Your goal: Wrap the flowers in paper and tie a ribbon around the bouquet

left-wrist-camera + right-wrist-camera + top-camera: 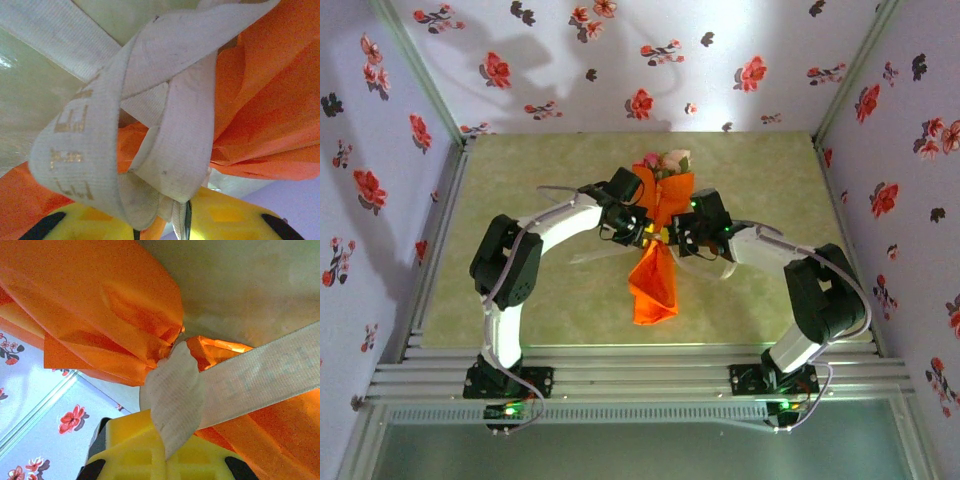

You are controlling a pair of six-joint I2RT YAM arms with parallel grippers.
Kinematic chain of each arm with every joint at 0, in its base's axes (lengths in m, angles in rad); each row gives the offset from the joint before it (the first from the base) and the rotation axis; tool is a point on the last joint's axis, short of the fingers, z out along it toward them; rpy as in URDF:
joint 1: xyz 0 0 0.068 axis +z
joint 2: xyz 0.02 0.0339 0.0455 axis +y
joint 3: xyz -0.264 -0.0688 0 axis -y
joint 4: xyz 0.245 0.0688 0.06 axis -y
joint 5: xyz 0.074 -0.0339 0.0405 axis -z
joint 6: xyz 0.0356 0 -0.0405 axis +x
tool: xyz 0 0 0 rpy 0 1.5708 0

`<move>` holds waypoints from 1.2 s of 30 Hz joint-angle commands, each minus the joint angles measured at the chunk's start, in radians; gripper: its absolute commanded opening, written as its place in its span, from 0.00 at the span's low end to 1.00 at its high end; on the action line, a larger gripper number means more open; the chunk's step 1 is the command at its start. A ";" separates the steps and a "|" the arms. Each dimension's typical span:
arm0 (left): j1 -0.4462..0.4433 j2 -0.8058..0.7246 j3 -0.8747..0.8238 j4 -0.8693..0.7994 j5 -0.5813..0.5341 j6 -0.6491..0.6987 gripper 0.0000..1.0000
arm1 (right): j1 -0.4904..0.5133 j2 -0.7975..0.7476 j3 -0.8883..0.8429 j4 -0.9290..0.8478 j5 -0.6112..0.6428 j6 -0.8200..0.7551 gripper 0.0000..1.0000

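Observation:
The bouquet [656, 275] lies in the middle of the table, an orange paper [270, 100] cone with the pink and cream flowers [665, 160] at its far end. The cream ribbon [175, 130] crosses over itself in loops at the pinched waist. My left gripper [645, 235] sits just left of the waist; in the left wrist view its yellow fingers [85, 222] stand narrowly apart with a ribbon fold between them, not gripped. My right gripper [677, 240] sits just right of the waist, shut on a ribbon [175, 390] end that comes out of the seam between its fingers [130, 450].
The pale green table [520, 180] is walled on three sides by floral wallpaper [640, 60]. Loose ribbon ends trail on the table to the left [592, 257] and right [725, 268] of the waist. A metal rail [620, 375] runs along the near edge by the arm bases.

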 commanded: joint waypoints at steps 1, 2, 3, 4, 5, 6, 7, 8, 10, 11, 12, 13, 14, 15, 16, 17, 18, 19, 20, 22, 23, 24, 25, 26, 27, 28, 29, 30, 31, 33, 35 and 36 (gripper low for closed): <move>0.004 -0.020 0.015 -0.014 -0.029 0.015 0.27 | 0.007 -0.031 -0.020 0.016 -0.020 0.010 0.00; 0.005 -0.022 0.014 -0.014 -0.034 0.018 0.25 | 0.006 -0.035 -0.023 0.017 -0.020 0.010 0.00; 0.007 -0.024 0.015 -0.014 -0.033 0.018 0.25 | 0.007 -0.038 -0.028 0.018 -0.021 0.010 0.00; 0.008 -0.025 0.012 -0.013 -0.032 0.019 0.24 | 0.007 -0.041 -0.031 0.022 -0.023 0.010 0.00; 0.009 -0.027 0.013 -0.012 -0.035 0.019 0.24 | 0.007 -0.041 -0.034 0.025 -0.025 0.010 0.00; 0.010 -0.028 0.011 -0.012 -0.034 0.019 0.24 | 0.007 -0.041 -0.038 0.027 -0.029 0.010 0.00; 0.012 -0.031 0.012 -0.011 -0.034 0.019 0.24 | 0.007 -0.041 -0.041 0.028 -0.029 0.010 0.00; 0.013 -0.034 0.012 -0.011 -0.036 0.019 0.24 | 0.007 -0.041 -0.044 0.029 -0.031 0.010 0.00; 0.016 -0.038 0.010 -0.012 -0.037 0.023 0.24 | 0.007 -0.043 -0.051 0.032 -0.030 0.010 0.00; 0.017 -0.040 0.009 -0.013 -0.038 0.025 0.24 | 0.007 -0.043 -0.051 0.033 -0.031 0.010 0.00; 0.020 -0.041 0.007 -0.011 -0.037 0.026 0.24 | 0.007 -0.042 -0.053 0.033 -0.033 0.010 0.00; 0.021 -0.041 0.003 -0.006 -0.038 0.025 0.24 | 0.007 -0.041 -0.053 0.036 -0.034 0.010 0.00; 0.022 -0.042 0.001 -0.001 -0.034 0.024 0.24 | 0.007 -0.040 -0.053 0.037 -0.033 0.010 0.00; 0.024 -0.041 -0.001 0.002 -0.035 0.023 0.24 | 0.007 -0.038 -0.053 0.038 -0.034 0.011 0.00; 0.024 -0.039 -0.003 0.008 -0.035 0.022 0.25 | 0.007 -0.036 -0.052 0.038 -0.033 0.010 0.00; 0.025 -0.038 -0.003 0.015 -0.032 0.024 0.24 | 0.007 -0.036 -0.051 0.039 -0.033 0.010 0.00; 0.027 -0.035 -0.003 0.019 -0.030 0.024 0.23 | 0.007 -0.035 -0.049 0.040 -0.034 0.010 0.00; 0.026 -0.033 -0.003 0.026 -0.028 0.024 0.21 | 0.007 -0.034 -0.047 0.041 -0.033 0.010 0.00; 0.026 -0.029 -0.001 0.031 -0.027 0.024 0.20 | 0.007 -0.034 -0.046 0.041 -0.032 0.010 0.00; 0.027 -0.022 0.005 0.034 -0.021 0.028 0.20 | 0.007 -0.032 -0.044 0.044 -0.032 0.010 0.00; 0.027 -0.019 0.008 0.038 -0.016 0.030 0.19 | 0.007 -0.031 -0.045 0.044 -0.033 0.012 0.00; 0.027 -0.017 0.009 0.040 -0.010 0.031 0.19 | 0.007 -0.032 -0.044 0.046 -0.033 0.012 0.00; 0.026 -0.015 0.009 0.044 -0.005 0.032 0.18 | 0.007 -0.032 -0.045 0.047 -0.030 0.011 0.00; 0.025 -0.015 0.007 0.048 -0.002 0.032 0.17 | 0.007 -0.032 -0.045 0.050 -0.030 0.013 0.00; 0.025 -0.015 0.007 0.049 -0.001 0.032 0.17 | 0.007 -0.031 -0.045 0.052 -0.029 0.013 0.00; 0.025 -0.015 0.006 0.049 0.001 0.032 0.16 | 0.007 -0.030 -0.045 0.056 -0.030 0.015 0.00; 0.025 -0.015 0.006 0.053 0.002 0.032 0.16 | 0.007 -0.030 -0.045 0.061 -0.030 0.018 0.00; 0.025 -0.015 0.006 0.052 0.003 0.032 0.16 | 0.007 -0.030 -0.046 0.066 -0.028 0.021 0.00; 0.024 -0.015 0.007 0.052 0.003 0.032 0.16 | 0.007 -0.030 -0.047 0.072 -0.028 0.025 0.00; 0.024 -0.015 0.006 0.053 0.003 0.032 0.16 | 0.007 -0.027 -0.046 0.088 -0.025 0.033 0.00; 0.024 -0.016 0.002 0.067 0.000 0.028 0.13 | 0.007 -0.023 -0.045 0.101 -0.028 0.039 0.00; 0.024 -0.018 -0.001 0.078 -0.002 0.024 0.10 | 0.007 -0.023 -0.044 0.104 -0.028 0.043 0.00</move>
